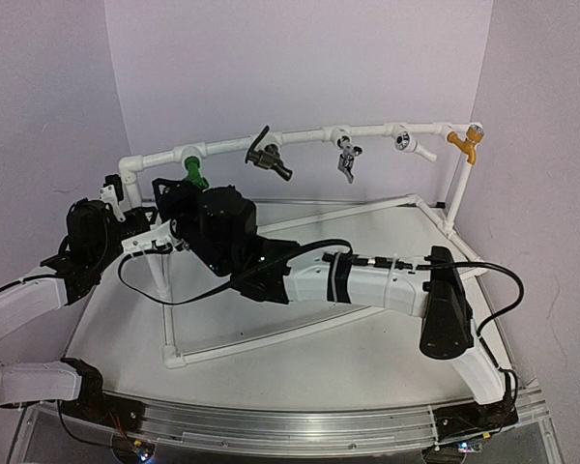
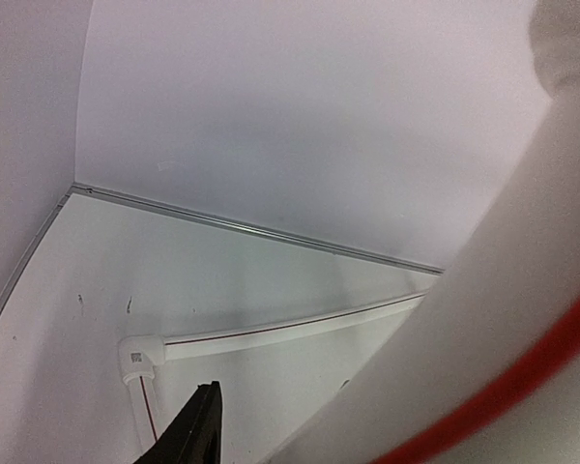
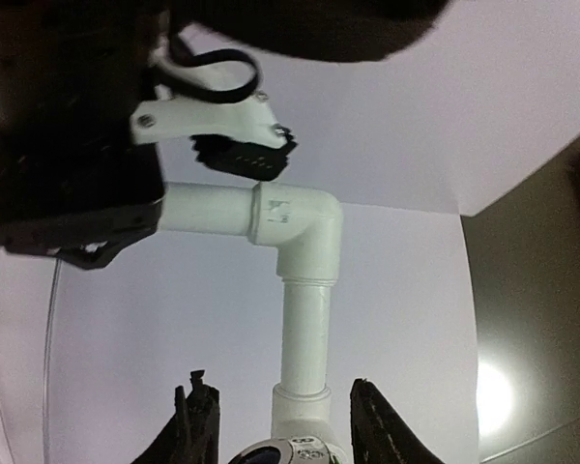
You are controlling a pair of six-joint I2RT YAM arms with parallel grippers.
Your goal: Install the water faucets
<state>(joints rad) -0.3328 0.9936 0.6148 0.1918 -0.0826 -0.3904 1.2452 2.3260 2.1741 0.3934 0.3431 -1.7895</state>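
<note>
Green faucet (image 1: 194, 172): bright green, slanting down from the left part of the white pipe rail (image 1: 300, 138).
Dark faucet (image 1: 269, 155): brown-black, lever raised, on the rail just right of the green one.
Right gripper (image 3: 277, 387): just beside the green faucet, fingers straddling a pipe fitting; grasp cannot be told.
Left gripper (image 1: 114, 193): against the corner elbow (image 1: 130, 170); clenched or released, cannot tell.

Soft violet light, blurred wrist close-ups
</note>
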